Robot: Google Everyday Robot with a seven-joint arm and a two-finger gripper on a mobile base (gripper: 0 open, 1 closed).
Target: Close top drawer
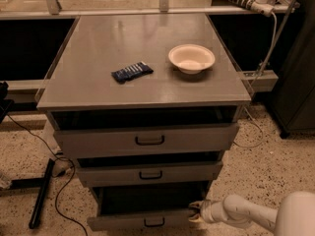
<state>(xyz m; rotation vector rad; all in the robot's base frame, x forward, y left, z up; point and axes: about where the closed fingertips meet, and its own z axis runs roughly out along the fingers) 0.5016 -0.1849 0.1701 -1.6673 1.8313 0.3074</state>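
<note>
The grey cabinet has three drawers, all pulled out. The top drawer is slightly open, with a dark handle at its middle. The middle drawer is out a little and the bottom drawer is out farthest. My gripper is low at the bottom right, at the right end of the bottom drawer's front, far below the top drawer. My white arm reaches in from the lower right corner.
On the cabinet top lie a dark blue packet and a cream bowl. A black bar and cables lie on the speckled floor at the left. A dark cabinet stands at the right.
</note>
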